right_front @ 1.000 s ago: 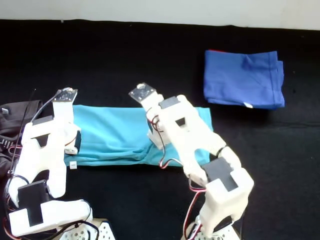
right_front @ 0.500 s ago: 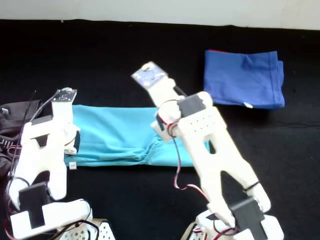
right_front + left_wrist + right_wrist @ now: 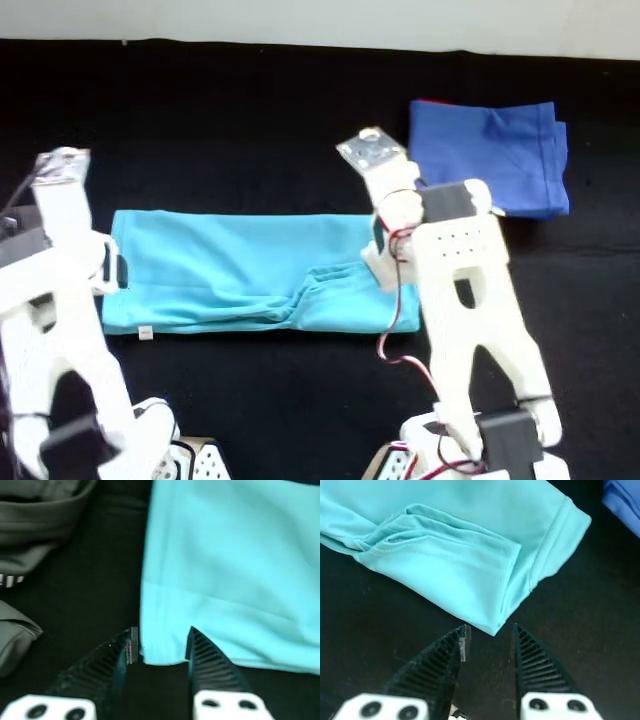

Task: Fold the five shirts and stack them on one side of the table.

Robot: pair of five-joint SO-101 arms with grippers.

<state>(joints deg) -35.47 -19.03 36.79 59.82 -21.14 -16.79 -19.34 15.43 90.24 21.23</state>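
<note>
Two pairs of fingers, both spread, holding nothing. Your left fingers (image 3: 107, 660) straddle the left-end corner of the turquoise shirt (image 3: 230, 265), a long strip on the tabletop (image 3: 250, 120), with grey clothes (image 3: 40, 510) beside. Your right fingers (image 3: 437, 655) sit just short of its right corner. The folded blue shirt (image 3: 487, 158) lies apart, far right.

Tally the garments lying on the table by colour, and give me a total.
Turquoise shirt, folded into a long strip: 1
Dark blue shirt, folded: 1
Grey cloth, bunched beside the turquoise one: at least 1; its pieces cannot be told apart
Total: at least 3
</note>
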